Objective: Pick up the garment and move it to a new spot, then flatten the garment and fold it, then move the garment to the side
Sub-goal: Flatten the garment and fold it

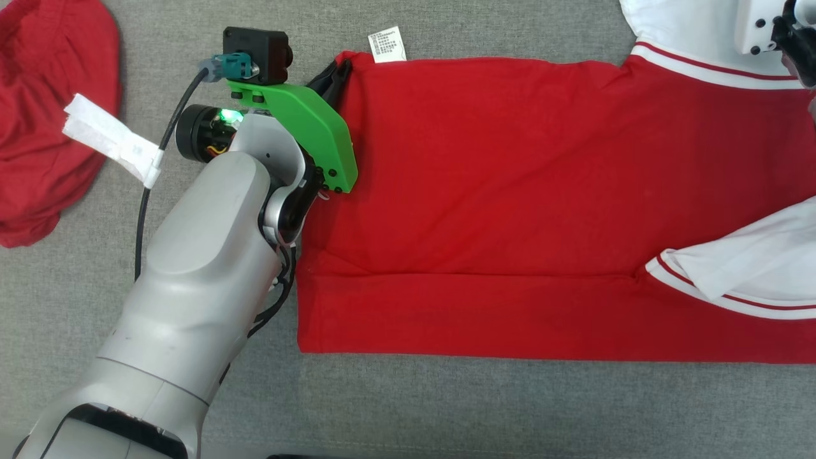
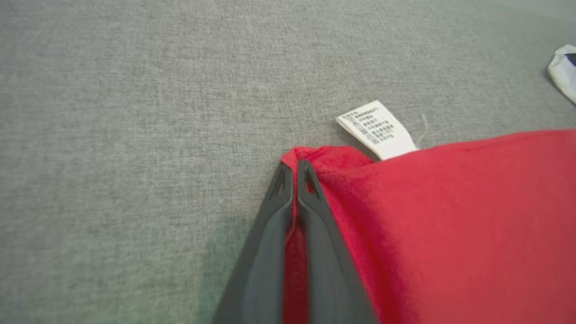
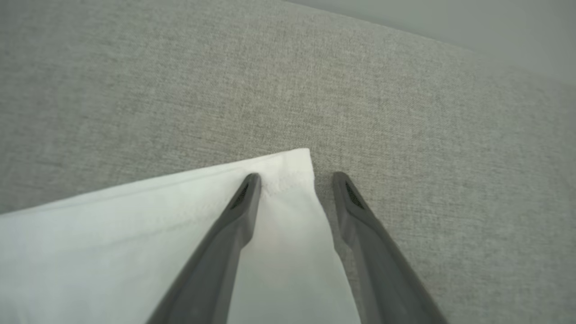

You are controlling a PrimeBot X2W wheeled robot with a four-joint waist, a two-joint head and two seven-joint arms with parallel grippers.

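Note:
The garment (image 1: pixel 510 191) is a red shirt with white, red-striped sleeves, spread across the grey fabric surface with its lower part folded up. Its white care label (image 1: pixel 387 44) sticks out at the far left corner. My left gripper (image 1: pixel 331 76) is shut on that red corner, right beside the label (image 2: pixel 378 129); in the left wrist view red cloth (image 2: pixel 450 225) shows between the closed fingers of the left gripper (image 2: pixel 294 168). My right gripper (image 3: pixel 294 180) stands open at the corner of a white sleeve (image 3: pixel 112 238), the sleeve's hem lying between its fingers.
A second crumpled red cloth (image 1: pixel 44 115) lies at the far left. The left arm's black cable (image 1: pixel 143 210) hangs over the grey surface (image 1: pixel 446 408). A small white object (image 2: pixel 564 69) shows at the left wrist view's right edge.

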